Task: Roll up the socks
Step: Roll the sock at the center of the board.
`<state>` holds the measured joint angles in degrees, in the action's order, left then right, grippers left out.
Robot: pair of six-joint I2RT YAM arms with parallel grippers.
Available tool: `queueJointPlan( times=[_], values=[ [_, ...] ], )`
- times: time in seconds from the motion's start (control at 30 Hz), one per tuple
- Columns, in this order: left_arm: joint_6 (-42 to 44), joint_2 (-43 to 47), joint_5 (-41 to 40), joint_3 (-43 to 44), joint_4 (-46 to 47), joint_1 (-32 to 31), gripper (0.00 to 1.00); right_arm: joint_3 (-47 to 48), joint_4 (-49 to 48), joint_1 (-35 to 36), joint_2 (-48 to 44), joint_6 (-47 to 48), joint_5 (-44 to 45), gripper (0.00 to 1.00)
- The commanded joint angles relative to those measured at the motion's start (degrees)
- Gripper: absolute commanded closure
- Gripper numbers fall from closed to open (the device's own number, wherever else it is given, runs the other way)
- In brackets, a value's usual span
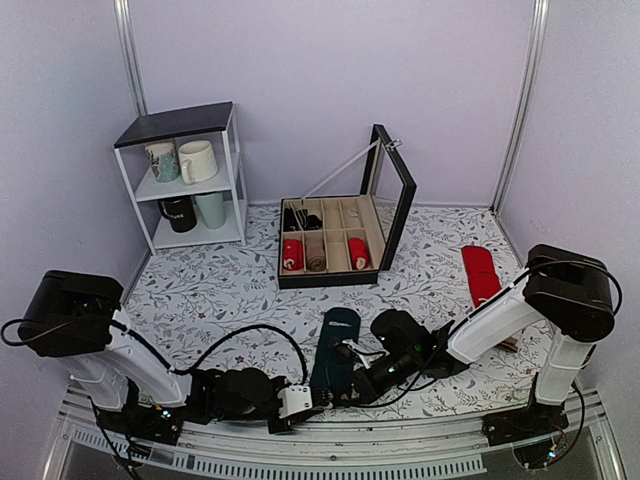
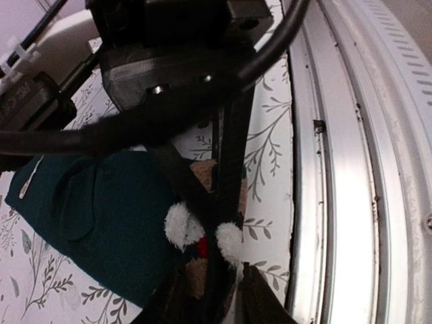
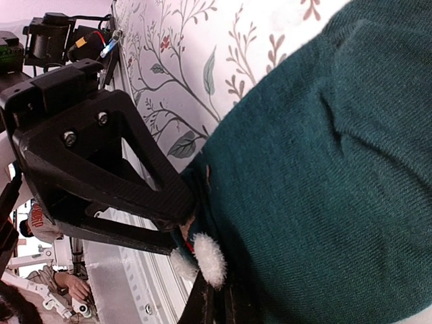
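The dark teal socks (image 1: 336, 345) lie flat as a long strip near the table's front edge. They fill the right wrist view (image 3: 324, 175) and show at left in the left wrist view (image 2: 88, 209). The near end carries white fluffy tufts (image 2: 181, 225) and a red spot. My right gripper (image 1: 347, 384) (image 3: 214, 287) is shut on that near end. My left gripper (image 1: 300, 402) (image 2: 212, 293) faces it from the left. Its jaws are narrowed and straddle the same end, with a thin light gap beside one finger.
An open black box (image 1: 392, 205) with red and beige rolls stands behind the socks. Bright red socks (image 1: 481, 273) lie at the right. A white shelf (image 1: 232, 150) with mugs stands at the back left. A metal rail (image 2: 351, 169) runs along the front edge beside both grippers.
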<state>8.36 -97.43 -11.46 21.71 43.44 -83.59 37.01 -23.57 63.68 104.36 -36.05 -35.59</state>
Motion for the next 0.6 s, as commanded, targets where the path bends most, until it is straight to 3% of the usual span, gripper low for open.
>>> queueJointPlan(
  times=[0.0,0.2,0.3,0.57],
  values=[
    [-1.73,-1.13,0.58,0.1,1.56,-0.3,0.74,-2.19,7.62,0.32,3.39,-0.33,0.27,1.0],
    [-3.98,-1.57,2.59,-0.39,1.63,0.14,0.86,-2.17,6.77,0.37,2.62,-0.21,-0.33,1.0],
    [-5.41,-1.54,2.93,-0.83,1.63,0.34,1.0,-1.92,6.44,0.39,2.44,-0.03,-0.65,1.0],
    [-12.69,-0.52,8.6,-1.36,-1.34,2.65,1.0,-1.87,5.06,0.39,1.86,0.53,-1.94,0.91]
  ],
)
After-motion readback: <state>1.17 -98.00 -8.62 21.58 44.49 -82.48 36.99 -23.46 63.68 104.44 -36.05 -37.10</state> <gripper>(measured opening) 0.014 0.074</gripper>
